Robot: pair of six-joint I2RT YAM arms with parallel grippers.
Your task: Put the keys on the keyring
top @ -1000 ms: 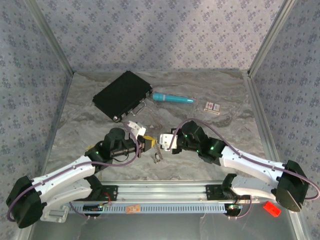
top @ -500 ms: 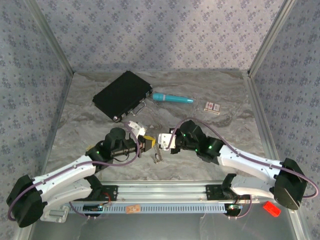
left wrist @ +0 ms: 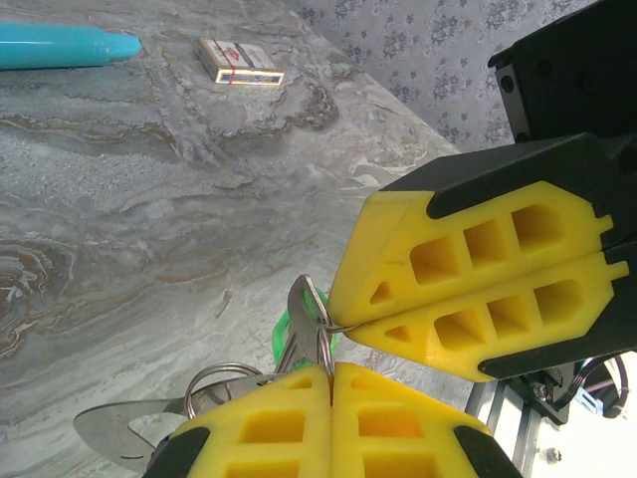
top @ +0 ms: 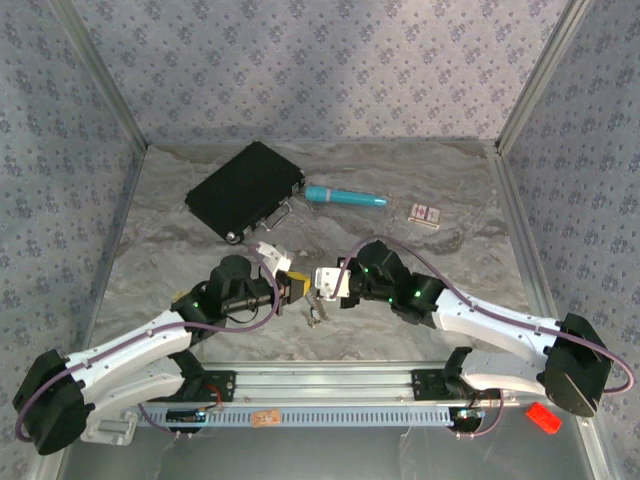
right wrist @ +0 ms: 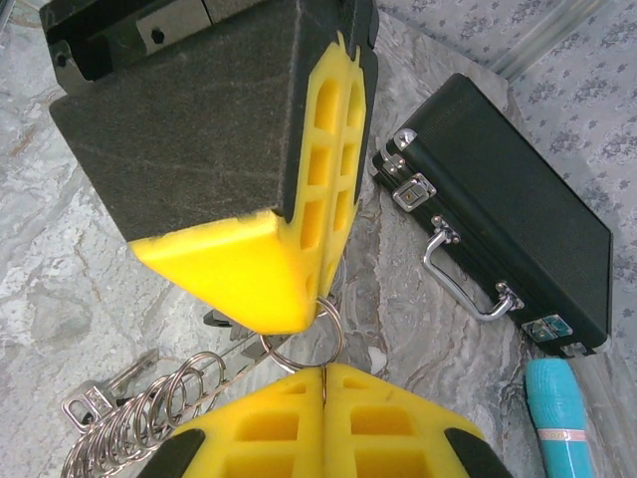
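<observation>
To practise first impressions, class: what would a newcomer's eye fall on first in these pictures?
The left gripper and right gripper, both yellow-fingered, meet tip to tip at the middle of the marbled table, each shut on the thin silvery metal keyring. Behind them lie a black rectangular case and a teal plastic pen.

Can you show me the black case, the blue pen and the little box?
black case (top: 245,190): top external view, the middle of its lid.
teal pen (top: 345,197): top external view, the middle of its barrel.
small box (top: 427,215): top external view, its top face.
</observation>
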